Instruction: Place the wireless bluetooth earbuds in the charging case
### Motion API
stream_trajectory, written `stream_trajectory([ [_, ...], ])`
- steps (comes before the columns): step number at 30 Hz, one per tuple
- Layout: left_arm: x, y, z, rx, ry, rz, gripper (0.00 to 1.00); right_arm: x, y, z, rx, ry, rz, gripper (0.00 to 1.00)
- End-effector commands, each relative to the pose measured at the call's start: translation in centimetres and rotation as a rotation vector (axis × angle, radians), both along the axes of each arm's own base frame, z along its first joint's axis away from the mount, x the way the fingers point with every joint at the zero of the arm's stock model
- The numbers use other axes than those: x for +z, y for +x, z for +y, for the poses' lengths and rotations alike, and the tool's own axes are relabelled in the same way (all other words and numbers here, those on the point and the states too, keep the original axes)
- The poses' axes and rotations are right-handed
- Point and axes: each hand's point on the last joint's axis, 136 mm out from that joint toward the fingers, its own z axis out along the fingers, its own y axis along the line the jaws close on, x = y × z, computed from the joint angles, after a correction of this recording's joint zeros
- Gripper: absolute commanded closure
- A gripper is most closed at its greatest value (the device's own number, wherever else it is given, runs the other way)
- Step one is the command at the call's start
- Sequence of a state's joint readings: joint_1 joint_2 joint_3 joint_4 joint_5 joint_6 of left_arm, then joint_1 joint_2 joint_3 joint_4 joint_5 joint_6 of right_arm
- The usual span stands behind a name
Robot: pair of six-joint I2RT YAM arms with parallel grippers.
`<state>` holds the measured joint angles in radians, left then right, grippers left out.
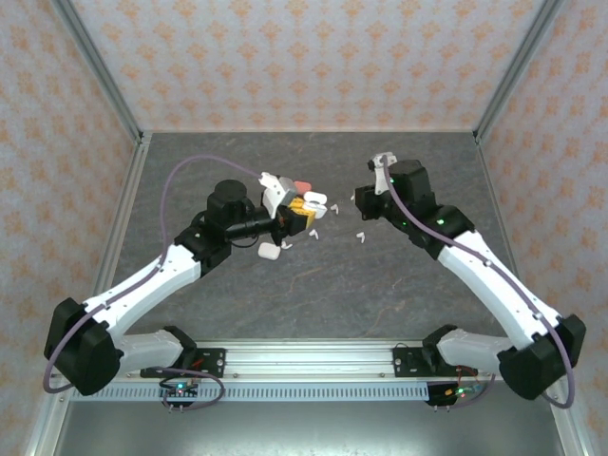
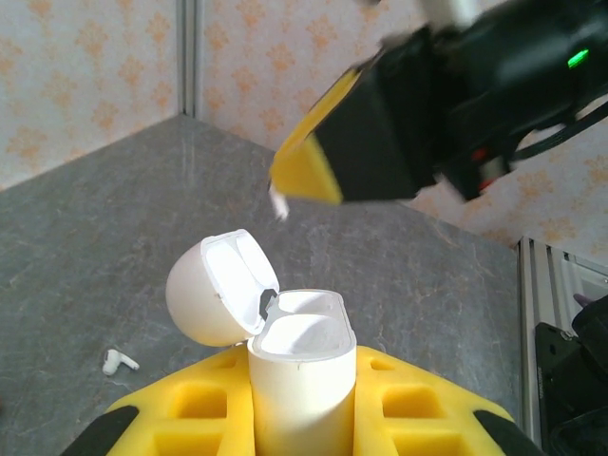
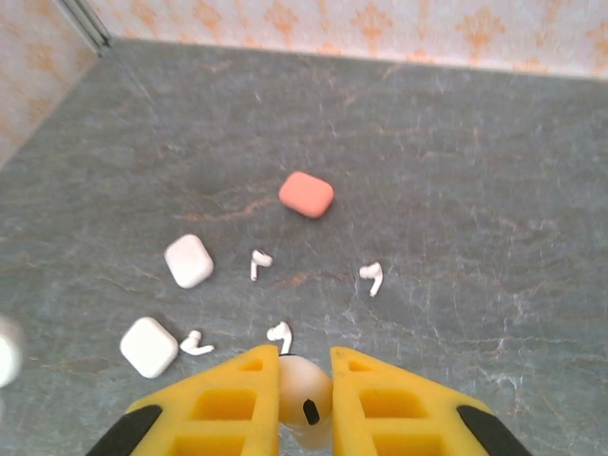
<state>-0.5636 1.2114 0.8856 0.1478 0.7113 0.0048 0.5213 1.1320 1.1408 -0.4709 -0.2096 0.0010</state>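
Note:
My left gripper [image 2: 304, 404] is shut on a white charging case [image 2: 302, 332], held upright with its lid [image 2: 220, 285] flipped open to the left. In the top view this gripper [image 1: 296, 217] is left of centre, with the case [image 1: 314, 201] at its tip. My right gripper [image 3: 304, 366] is shut on a white earbud [image 3: 306, 391] pinched between the yellow fingers [image 3: 237, 399]. The right gripper [image 1: 364, 202] hovers to the right of the case, apart from it. Its yellow finger [image 2: 309, 161] hangs above the open case in the left wrist view.
Loose white earbuds [image 3: 258, 261] [image 3: 372, 276] [image 3: 195, 343] lie on the grey table [image 3: 475, 190]. Two shut white cases [image 3: 188, 259] [image 3: 149, 346] and a coral-pink case [image 3: 306, 194] sit among them. Another earbud [image 2: 119, 360] lies left of the held case.

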Motion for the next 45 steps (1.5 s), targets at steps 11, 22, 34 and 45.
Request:
stream_trajectory([
  [11, 1.9, -0.4, -2.3, -0.098, -0.052, -0.045, 1.0, 7.0, -4.0, 5.1, 0.266, 0.084, -0.249, 0.85],
  [22, 2.0, -0.2, -2.6, -0.103, -0.047, -0.037, 1.0, 5.2, -4.2, 7.1, 0.331, 0.051, -0.201, 0.85],
  [34, 2.1, -0.2, -2.7, -0.108, -0.043, -0.038, 1.0, 4.2, -4.0, 8.2, 0.366, 0.058, -0.169, 0.85],
  [45, 2.8, -0.4, -2.6, -0.105, -0.058, -0.055, 1.0, 3.2, -5.7, 9.3, 0.478, 0.06, -0.089, 0.84],
])
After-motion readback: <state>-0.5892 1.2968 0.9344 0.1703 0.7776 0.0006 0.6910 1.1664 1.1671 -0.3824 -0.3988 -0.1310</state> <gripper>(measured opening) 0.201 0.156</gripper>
